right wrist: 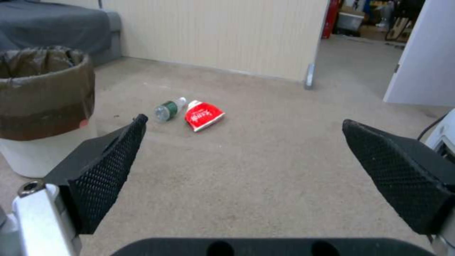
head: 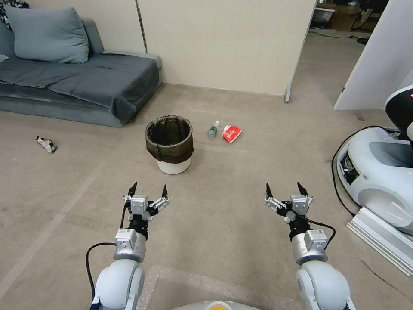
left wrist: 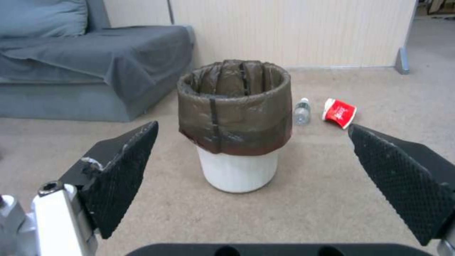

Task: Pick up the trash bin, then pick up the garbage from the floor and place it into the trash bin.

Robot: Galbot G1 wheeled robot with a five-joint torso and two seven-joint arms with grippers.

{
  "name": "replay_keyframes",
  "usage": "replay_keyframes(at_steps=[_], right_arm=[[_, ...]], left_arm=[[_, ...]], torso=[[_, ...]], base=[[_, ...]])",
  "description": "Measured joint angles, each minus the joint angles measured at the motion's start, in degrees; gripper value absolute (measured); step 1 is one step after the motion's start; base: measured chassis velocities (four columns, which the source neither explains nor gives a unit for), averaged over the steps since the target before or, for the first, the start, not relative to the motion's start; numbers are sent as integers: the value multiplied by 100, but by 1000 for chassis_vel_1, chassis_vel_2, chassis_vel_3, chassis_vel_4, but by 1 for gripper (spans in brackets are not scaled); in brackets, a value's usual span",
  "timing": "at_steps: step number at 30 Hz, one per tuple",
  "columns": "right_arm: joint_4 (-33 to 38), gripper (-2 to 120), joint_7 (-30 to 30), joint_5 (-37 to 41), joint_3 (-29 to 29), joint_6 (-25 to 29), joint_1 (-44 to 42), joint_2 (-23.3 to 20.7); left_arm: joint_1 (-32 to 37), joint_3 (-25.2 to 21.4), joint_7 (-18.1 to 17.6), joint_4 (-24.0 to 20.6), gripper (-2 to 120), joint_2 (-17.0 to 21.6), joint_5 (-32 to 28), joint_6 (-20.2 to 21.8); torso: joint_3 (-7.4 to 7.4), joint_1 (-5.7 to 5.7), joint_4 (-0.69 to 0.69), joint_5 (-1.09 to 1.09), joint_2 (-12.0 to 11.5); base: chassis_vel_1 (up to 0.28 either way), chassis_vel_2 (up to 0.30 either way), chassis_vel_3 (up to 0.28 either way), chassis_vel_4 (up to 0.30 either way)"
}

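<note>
The trash bin (head: 169, 144) stands upright on the carpet ahead of me, white below, with a dark brown liner over its rim; it also shows in the left wrist view (left wrist: 235, 121) and the right wrist view (right wrist: 43, 106). To its right lie a small clear bottle (head: 213, 129) (left wrist: 302, 111) (right wrist: 170, 109) and a red-and-white packet (head: 231, 134) (left wrist: 339, 112) (right wrist: 203, 115). A dark wrapper (head: 46, 144) lies far left near the sofa. My left gripper (head: 148, 190) hangs open, short of the bin. My right gripper (head: 285, 190) is open too, over bare carpet.
A grey sofa (head: 77, 82) fills the back left. A beige partition wall (head: 223, 43) stands behind the bin. Another white robot base (head: 378, 172) with a black cable and a metal rail (head: 383, 241) crowd the right side.
</note>
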Motion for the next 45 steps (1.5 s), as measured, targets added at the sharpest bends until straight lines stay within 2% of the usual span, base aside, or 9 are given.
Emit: replay_keyframes(at_steps=[23,25,26,36,37,40,45], right_arm=[[0,100,0,1,3,0,-9,0],[9,100,0,4,16,1,-46,7],[64,100,8,21,66,20,-138,27],[979,100,306,415,893,457,-1839,422],[1058,100,316,430,884,457,-1915,442],[1116,100,324,436,867,432,-1969,456],[1121,100,320,436,861,378,-1974,453]], left_arm=[[30,-2,0,-20,100,0,2,0],[139,-19,-23,-91,100,-1,20,17],[328,-47,-80,-190,100,-5,54,56],[2082,-328,-648,-1151,100,-41,387,458],[2225,-343,-683,-1274,100,-62,453,507],[2350,-330,-694,-1490,100,-103,569,563],[2372,-316,-694,-1524,100,-113,598,576]], torso=[[0,0,1,0,0],[0,0,-3,0,0],[0,0,3,1,0],[-1,-1,-2,-1,0],[-1,0,2,1,0],[-1,-1,1,3,0],[-1,0,0,1,0]], base=[[0,0,0,0],[0,0,0,0],[0,0,0,0],[0,0,0,0],[0,0,0,0],[0,0,0,0],[0,0,0,0]])
